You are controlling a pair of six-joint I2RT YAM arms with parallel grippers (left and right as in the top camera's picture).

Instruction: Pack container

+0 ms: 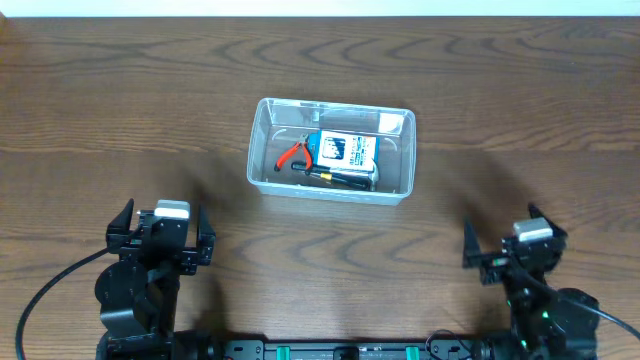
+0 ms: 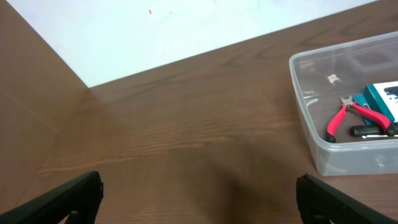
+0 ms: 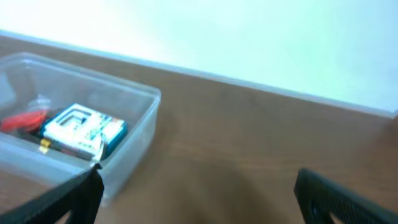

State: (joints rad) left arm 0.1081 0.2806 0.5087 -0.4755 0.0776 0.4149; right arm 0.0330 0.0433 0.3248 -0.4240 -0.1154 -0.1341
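The clear plastic container (image 1: pixel 262 150) stands upright in the middle of the wooden table. Inside it lie red-handled pliers (image 1: pixel 293 153), a blue-and-white box (image 1: pixel 345 151) and a black tool with a yellow band (image 1: pixel 335 177). The container also shows in the left wrist view (image 2: pixel 336 155) and in the right wrist view (image 3: pixel 134 134). My left gripper (image 1: pixel 160 235) is open and empty at the front left, well short of the container. My right gripper (image 1: pixel 512 245) is open and empty at the front right, also apart from it.
A white wall or surface (image 2: pixel 186 25) runs behind the table's far edge. The arm bases and a black rail (image 1: pixel 340 350) sit along the front edge.
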